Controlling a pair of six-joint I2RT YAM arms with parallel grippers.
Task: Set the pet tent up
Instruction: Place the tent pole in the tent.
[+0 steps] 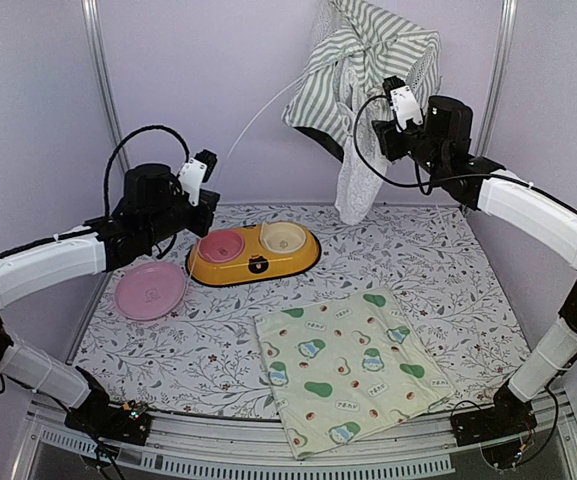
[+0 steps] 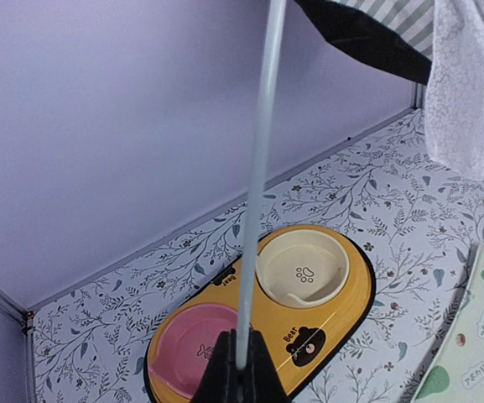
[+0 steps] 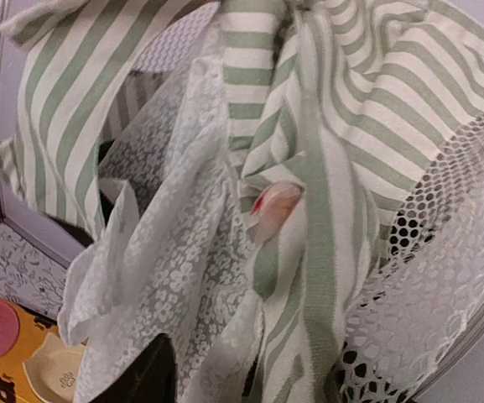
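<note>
The pet tent point(image 1: 368, 60) hangs limp in the air at the back right, green-and-white striped, with its lace curtain point(image 1: 358, 180) drooping above the table. My right gripper point(image 1: 395, 90) is pushed up against the fabric. In the right wrist view one dark finger point(image 3: 145, 378) stands far to the left, and striped cloth point(image 3: 325, 168), lace point(image 3: 166, 277) and the mesh window point(image 3: 443, 277) fill the space in front; the other finger is hidden. My left gripper point(image 1: 210, 162) point(image 2: 242, 369) is shut on a thin white pole point(image 2: 258, 185) that slants up towards the tent point(image 2: 376, 34).
An orange double bowl point(image 1: 253, 255) point(image 2: 267, 311) lies below the left gripper, a pink plate point(image 1: 150, 290) to its left. The avocado-print mat point(image 1: 353, 365) lies at the front centre on the floral table cover point(image 1: 428, 250). Metal uprights point(image 1: 103, 100) point(image 1: 498, 80) flank the back wall.
</note>
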